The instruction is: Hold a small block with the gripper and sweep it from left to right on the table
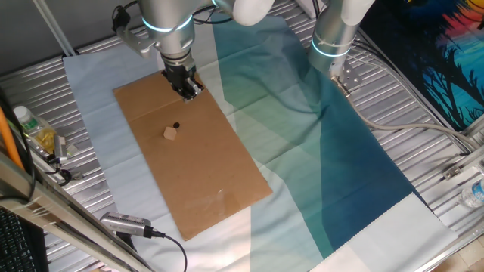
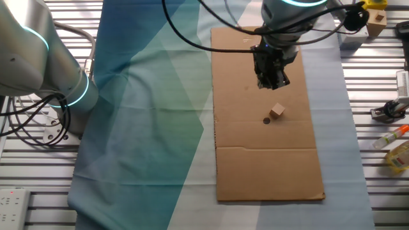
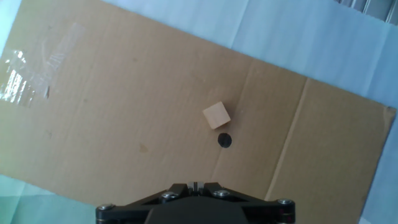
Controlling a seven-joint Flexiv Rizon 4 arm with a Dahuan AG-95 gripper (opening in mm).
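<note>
The small block [image 1: 170,134] is a tan wooden cube lying loose on the brown cardboard sheet [image 1: 204,177], right next to a small black dot [image 1: 176,125]. It also shows in the other fixed view [image 2: 277,112] and the hand view [image 3: 216,116]. The gripper [image 1: 189,92] hangs above the cardboard's far part, apart from the block and holding nothing. It shows in the other fixed view [image 2: 271,82] too. In the hand view the gripper [image 3: 194,185] sits at the bottom edge with its jaws closed together, the block lying ahead of them.
A second silver arm [image 1: 333,34] stands idle at the back beside the teal cloth [image 1: 333,151]. Bottles and tools lie at the table's left edge [image 1: 34,136]. A cable and silver camera are at the front left. Clear tape [image 3: 25,74] is stuck on the cardboard.
</note>
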